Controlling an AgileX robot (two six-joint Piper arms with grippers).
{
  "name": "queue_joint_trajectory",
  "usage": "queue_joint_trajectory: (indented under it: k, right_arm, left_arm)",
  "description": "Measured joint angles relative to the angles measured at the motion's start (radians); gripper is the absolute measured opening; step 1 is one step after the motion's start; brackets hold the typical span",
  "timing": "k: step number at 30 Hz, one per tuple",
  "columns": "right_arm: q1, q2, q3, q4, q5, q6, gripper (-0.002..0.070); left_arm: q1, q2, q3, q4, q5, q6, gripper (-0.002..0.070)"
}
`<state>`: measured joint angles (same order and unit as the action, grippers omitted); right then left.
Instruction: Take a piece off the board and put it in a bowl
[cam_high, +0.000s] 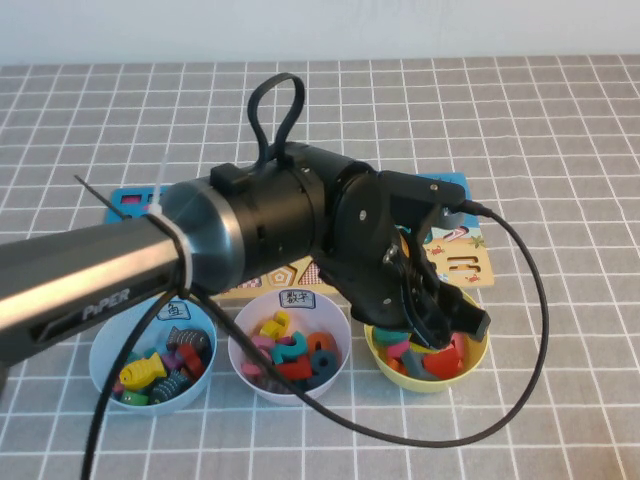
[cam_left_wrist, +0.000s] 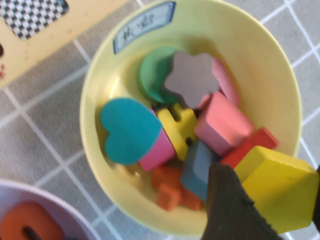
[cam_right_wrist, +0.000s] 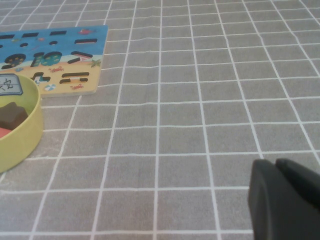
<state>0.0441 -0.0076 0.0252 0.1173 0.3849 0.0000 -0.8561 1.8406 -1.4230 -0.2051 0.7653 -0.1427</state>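
Starting at your left in the high view, a light blue bowl (cam_high: 150, 365) holds fish pieces, and a pale pink bowl (cam_high: 290, 352) beside it holds number pieces. Your left arm runs across both from the left edge, hiding most of the board (cam_high: 455, 240), of which only the ends show on the grey checked counter (cam_high: 560, 130).

Your left gripper (cam_high: 450, 335) hangs over the yellow-green bowl (cam_high: 478, 360), the rightmost of the 3. From above, the dark fingers mask what lies between them. The left wrist view settles it: the yellow pentagon piece (cam_left_wrist: 280, 187) sits clamped in the left gripper, 1 dark finger (cam_left_wrist: 232, 210) pressed on its side, held above the near rim of the bowl and not resting among the shapes inside. Those include a teal heart (cam_left_wrist: 130, 130), a green disc (cam_left_wrist: 155, 72) and a grey flower (cam_left_wrist: 192, 77); the bowl's label tag (cam_left_wrist: 144, 25) sits on the rim toward the board.

Your right gripper (cam_right_wrist: 285, 200) shows only in the right wrist view, low over bare counter well to the right of the bowl; its fingers seem close together, though too little shows to be sure.
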Motion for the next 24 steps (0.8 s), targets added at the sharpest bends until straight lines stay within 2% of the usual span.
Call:
queue_joint_trajectory:
  k: [11,24]
  right_arm:
    - [0.0,0.0,0.0,0.0,0.0,0.0,-0.0017]
    - [0.0,0.0,0.0,0.0,0.0,0.0,-0.0017]
  left_arm:
    - [0.0,0.089,-0.031,0.056,0.004,-0.008,0.0285]
    - [0.0,0.096,-0.031,0.058,-0.009,-0.012,0.0285]
